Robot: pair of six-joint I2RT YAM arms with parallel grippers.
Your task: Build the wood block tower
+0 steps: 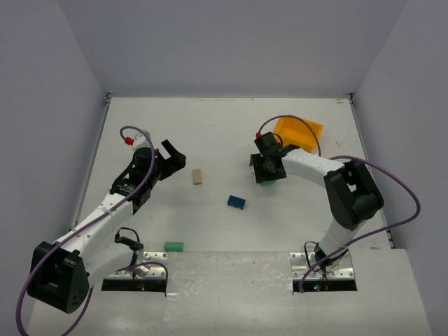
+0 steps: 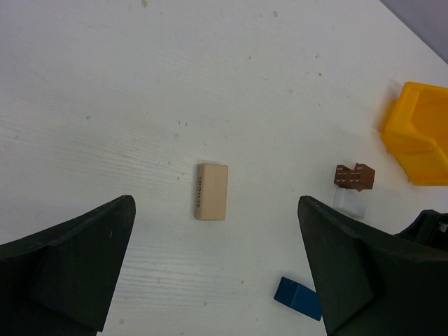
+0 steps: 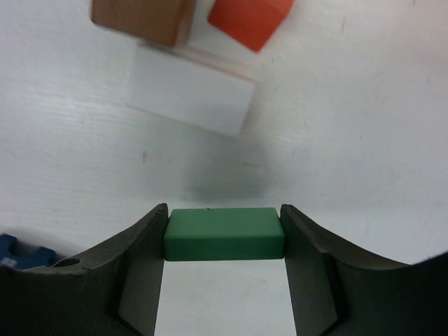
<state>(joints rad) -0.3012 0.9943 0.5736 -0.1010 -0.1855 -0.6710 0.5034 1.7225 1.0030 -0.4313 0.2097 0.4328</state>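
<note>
1. My right gripper (image 3: 224, 212) pinches a green block (image 3: 224, 234) by its ends, low in the centre of the right wrist view.
2. Above it in that view, a white block (image 3: 190, 91) lies on the table (image 3: 364, 140). A brown block (image 3: 140, 17) and a red block (image 3: 248, 21) sit at its top edge; whether they rest on it I cannot tell.
3. My left gripper (image 1: 174, 155) is spread wide, and a tan block (image 2: 211, 191) marked SCHOOL lies between its fingers in the left wrist view.
4. In the top view, a blue block (image 1: 236, 202) lies near centre, a second green block (image 1: 173, 246) lower left, and a yellow bin (image 1: 299, 133) upper right.
</note>
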